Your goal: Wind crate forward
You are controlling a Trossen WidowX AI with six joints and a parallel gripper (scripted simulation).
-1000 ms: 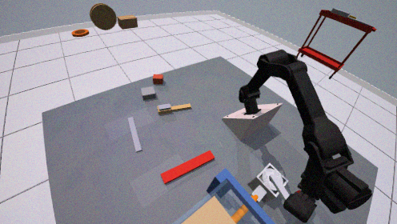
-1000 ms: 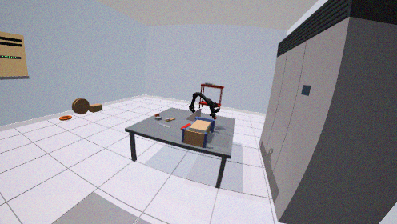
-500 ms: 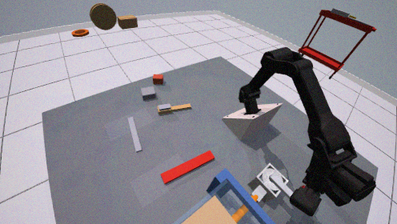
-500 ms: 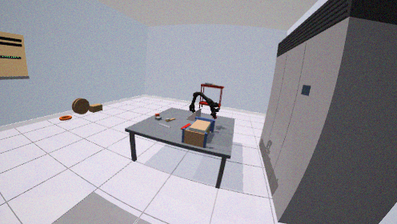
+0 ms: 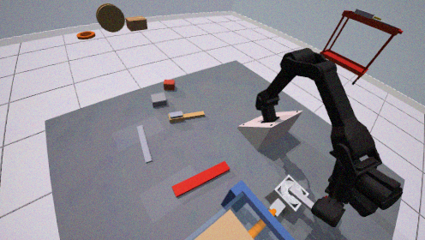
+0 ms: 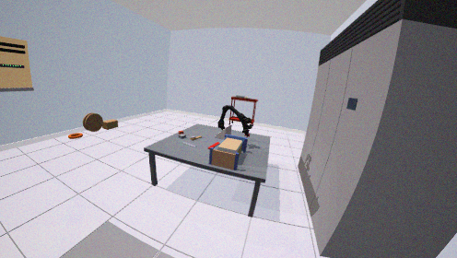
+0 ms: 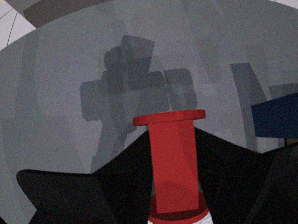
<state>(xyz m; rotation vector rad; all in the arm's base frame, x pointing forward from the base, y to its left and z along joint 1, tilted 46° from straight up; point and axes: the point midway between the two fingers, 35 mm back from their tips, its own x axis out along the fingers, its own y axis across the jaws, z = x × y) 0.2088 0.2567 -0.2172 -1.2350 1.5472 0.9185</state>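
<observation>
Clenched on the upright red cylindrical grip of the winch handle, the black parallel-jaw gripper [image 5: 328, 205] [image 6: 248, 132] [image 7: 169, 135] is at the winch end of the bench. Its dark fingers flank the red grip [image 5: 326, 197] [image 6: 248, 134] [image 7: 175, 165], whose round flange shows past them in the wrist view. From beneath the gripper, a pale crank arm [image 5: 303, 199] runs to the white, square-looking winch [image 5: 281, 191] on the grey bench [image 5: 98, 171] [image 6: 184, 152] [image 7: 50, 90]. The handle appears seated on top of the winch, though the key itself is hidden.

Inside the blue-framed, clear-panelled cubby [image 5: 260, 205] [image 6: 237, 161] sits the tan-topped, brown-sided crate [image 5: 224, 227] [image 6: 225, 158]. It looks flat, with a gap between its front and the blue crossbar at the mouth. An orange strap [image 5: 258, 229] spans that gap toward the winch.

The black arm [image 5: 338, 103] [image 6: 237, 111] arches over from a pale angled mount [image 5: 261, 133] [image 6: 224, 133]. Away from the winch lie a flat red bar [image 5: 201, 179] [image 6: 215, 146], a slim light-grey strip [image 5: 144, 143] [image 6: 189, 144], a wooden-handled tool with a grey head [image 5: 188, 116] [image 6: 196, 137], a grey block [image 5: 158, 99] [image 6: 181, 136] and a small red block [image 5: 169, 84] [image 6: 181, 132].
</observation>
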